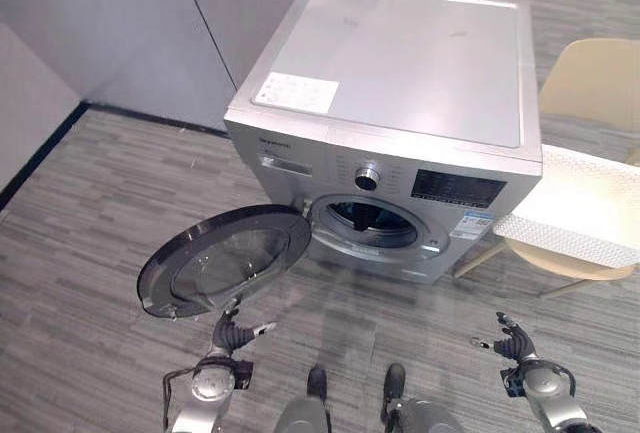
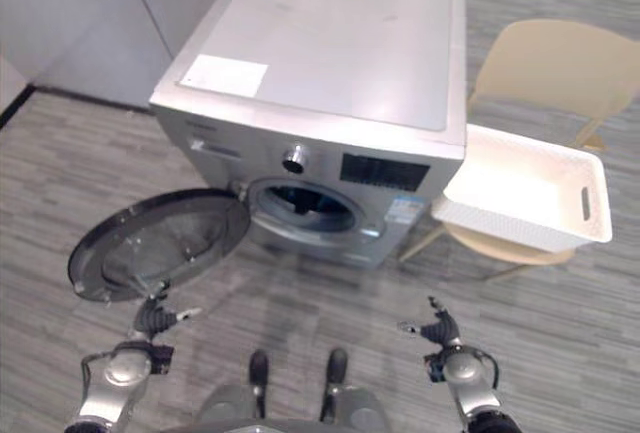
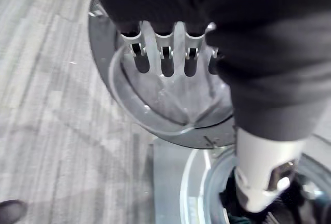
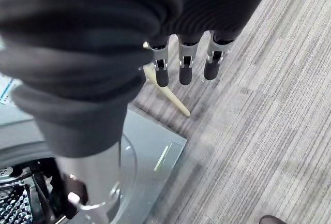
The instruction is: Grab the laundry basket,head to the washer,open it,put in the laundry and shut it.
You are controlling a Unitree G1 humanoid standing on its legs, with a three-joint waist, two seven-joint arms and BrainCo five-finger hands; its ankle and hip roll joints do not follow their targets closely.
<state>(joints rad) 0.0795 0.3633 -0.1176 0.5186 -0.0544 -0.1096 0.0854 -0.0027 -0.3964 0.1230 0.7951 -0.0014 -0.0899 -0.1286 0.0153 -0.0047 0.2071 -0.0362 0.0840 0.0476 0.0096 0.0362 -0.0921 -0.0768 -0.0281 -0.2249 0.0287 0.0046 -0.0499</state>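
Observation:
The silver front-loading washer (image 1: pixel 400 73) stands ahead of me. Its round door (image 1: pixel 225 258) is swung wide open to the left, and the drum mouth (image 1: pixel 370 221) is dark inside. The white laundry basket (image 2: pixel 525 198) rests on a beige chair (image 2: pixel 555 68) to the right of the washer, with no cloth showing inside it. My left hand (image 1: pixel 232 333) hangs low just in front of the open door, fingers (image 3: pixel 163 61) straight and holding nothing. Low on the right, my right hand (image 2: pixel 438 331) is also open and empty, its fingers (image 4: pixel 186 69) pointing towards a chair leg (image 4: pixel 168 94).
Grey wall panels (image 1: pixel 120 23) stand behind and left of the washer, with a dark skirting strip along the floor. Grey striped floor (image 1: pixel 90 253) spreads around the machine. The open door juts into the space at front left.

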